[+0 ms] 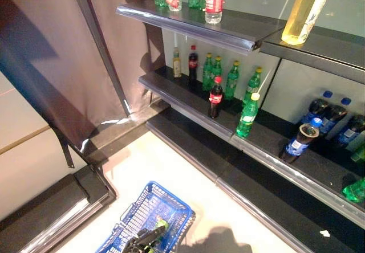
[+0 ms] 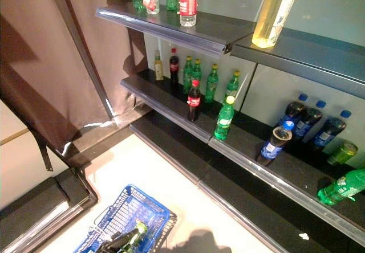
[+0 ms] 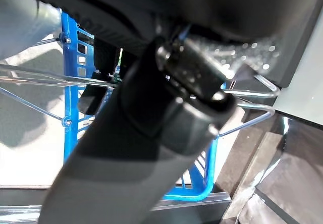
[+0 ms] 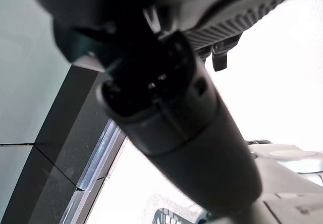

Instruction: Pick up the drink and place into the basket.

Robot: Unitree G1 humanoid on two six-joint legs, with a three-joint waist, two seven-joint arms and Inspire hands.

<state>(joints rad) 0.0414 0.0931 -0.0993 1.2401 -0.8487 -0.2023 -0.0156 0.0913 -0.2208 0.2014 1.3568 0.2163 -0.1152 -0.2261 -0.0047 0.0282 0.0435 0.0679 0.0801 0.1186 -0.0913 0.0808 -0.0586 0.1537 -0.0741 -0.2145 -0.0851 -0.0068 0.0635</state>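
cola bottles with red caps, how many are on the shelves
2. One cola bottle stands at the back of the middle shelf, left of the green bottles; the other cola bottle stands near its front edge. More may be hidden outside the view.

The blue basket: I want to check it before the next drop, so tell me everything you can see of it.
The blue basket is a plastic lattice shopping basket with thin wire handles, upright, seen against the pale floor in front of the lower shelves. The left hand is at its near side, among the handles; its grip is unclear. Something green shows by the hand inside the basket, too hidden to identify.
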